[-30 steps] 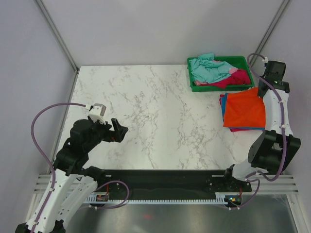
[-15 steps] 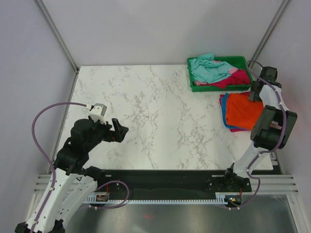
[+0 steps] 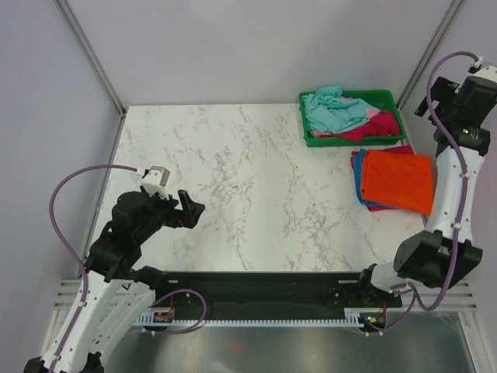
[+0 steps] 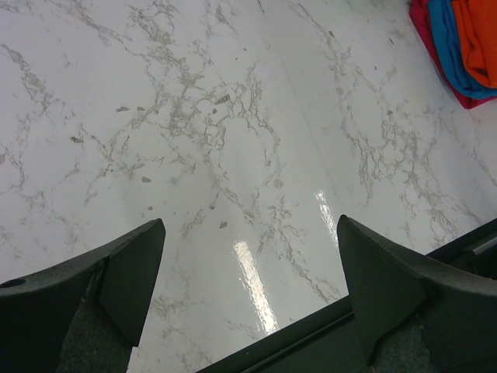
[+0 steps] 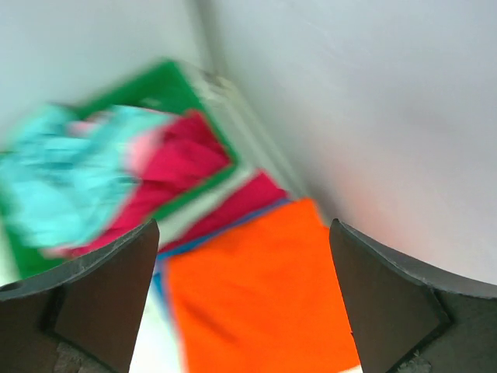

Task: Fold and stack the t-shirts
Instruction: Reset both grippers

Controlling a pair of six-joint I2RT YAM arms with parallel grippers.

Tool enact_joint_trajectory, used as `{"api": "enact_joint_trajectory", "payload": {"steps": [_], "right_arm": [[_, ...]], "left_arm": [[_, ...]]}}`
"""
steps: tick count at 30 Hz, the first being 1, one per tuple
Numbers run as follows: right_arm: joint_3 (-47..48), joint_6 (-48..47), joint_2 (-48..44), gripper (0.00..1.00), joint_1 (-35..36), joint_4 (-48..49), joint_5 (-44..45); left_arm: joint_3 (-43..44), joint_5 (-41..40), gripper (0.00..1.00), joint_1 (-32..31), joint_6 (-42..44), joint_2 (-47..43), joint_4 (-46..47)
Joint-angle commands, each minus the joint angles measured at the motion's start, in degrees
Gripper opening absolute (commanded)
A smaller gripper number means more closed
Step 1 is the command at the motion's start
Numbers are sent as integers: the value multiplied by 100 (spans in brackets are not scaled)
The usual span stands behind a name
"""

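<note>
A folded bright orange t-shirt (image 3: pixel 397 180) tops a stack with a blue t-shirt (image 3: pixel 358 180) and a magenta t-shirt (image 3: pixel 379 207) under it, at the table's right side. My right gripper (image 3: pixel 441 99) hangs high above the stack's far edge, open and holding nothing. Its blurred wrist view looks down on the orange t-shirt (image 5: pixel 256 303) between the spread fingers of the right gripper (image 5: pixel 242 233). My left gripper (image 3: pixel 190 207) hovers open over bare marble at the left. In its wrist view the left gripper (image 4: pixel 250 224) is empty, and the stack (image 4: pixel 470 39) shows at the top right.
A green tray (image 3: pixel 386 96) at the back right holds a crumpled light teal t-shirt (image 3: pixel 332 109) and a magenta one (image 3: pixel 374 126). The right wall stands close to the raised right arm. The table's black front rail (image 4: pixel 311 342) runs just below the left gripper.
The right gripper opened, let go of the orange t-shirt and rose up and away toward the back right. The orange t-shirt now lies flat on the stack. The left arm has not moved.
</note>
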Motion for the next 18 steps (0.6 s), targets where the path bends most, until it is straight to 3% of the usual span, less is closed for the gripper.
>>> {"api": "enact_joint_trajectory", "payload": {"steps": [1,6,11,18], "right_arm": [[-416,967,-670,98,39,98,-2286],[-2201,2111,-2006,98,855,1478,-3037],[-3108,2217,-2360,98,1944,1461,-2863],[-3443,2015,-2518,98,2228,1084,-2766]], "left_arm": [[28,46,100,-6,38,-60,232],[116,11,100,-15,30,-104,188],[160,-77,100,-15,-14,-245,188],[204,108,100,-15,135,-324,170]]}}
